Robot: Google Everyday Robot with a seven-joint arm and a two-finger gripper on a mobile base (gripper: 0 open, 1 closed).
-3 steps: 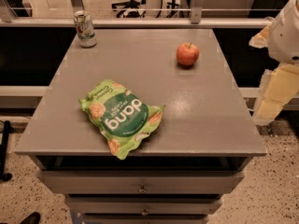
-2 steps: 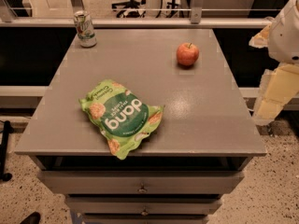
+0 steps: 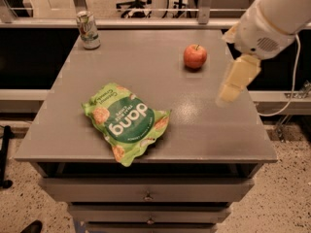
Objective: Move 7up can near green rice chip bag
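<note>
Nothing of the task is done yet, as far as can be judged. The 7up can [image 3: 88, 29] stands upright at the far left corner of the table [image 3: 204, 130], well apart from the green rice chip bag [image 3: 125, 122], which lies flat toward the near edge, left of the middle. The claw [image 3: 232, 84] hangs over the right side of the table, near the right edge and just on the near side of a red apple [image 3: 195, 56]. It has hold of nothing, and it is fully open. The reach to the can, the grasp, the carry and the setting down all remain.

The can is a small rigid metal cylinder, silver and green, smooth-walled. The bag is crinkly, glossy film, puffed and irregular in outline, with ragged sealed ends. The table top is flat, grey and faintly shiny. The apple is round and smooth, with its stem up.
</note>
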